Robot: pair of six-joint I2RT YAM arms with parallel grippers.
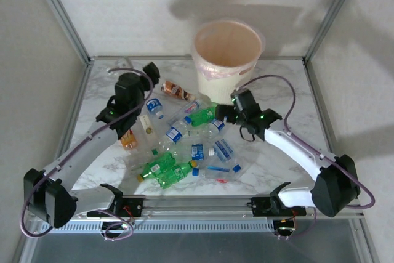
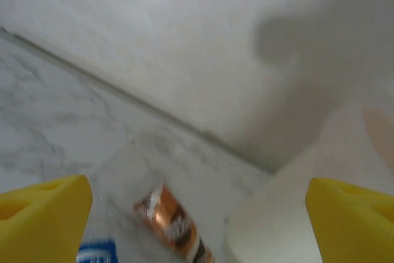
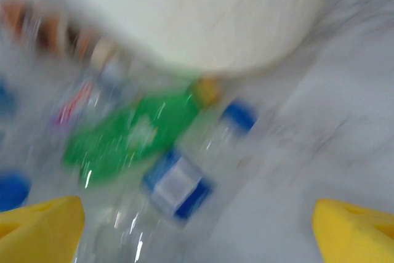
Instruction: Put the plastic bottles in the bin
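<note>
The step in hand looks like the reach for a first pick, since the plastic bottles (image 1: 184, 146) all lie on the marble table (image 1: 277, 90) in a loose heap at mid-frame and none shows inside the bin. At the upper left of the top view the left gripper (image 1: 151, 72) hovers with its yellow pads (image 2: 43, 214) wide apart and nothing between them; just right of it lies the orange-brown bottle (image 1: 177, 90), its long axis running from upper left to lower right (which end carries the cap I cannot tell). Further right, the green bottle (image 1: 203, 115) lies flat with its yellow cap (image 3: 209, 90) pointing to the upper right of the right wrist view, toward the bin (image 1: 212, 81) at upper centre. The right gripper (image 1: 223, 113) hangs just beside it, jaws spread wide and empty. The next move probably calls for lowering either claw across a bottle's short width, then closing.
</note>
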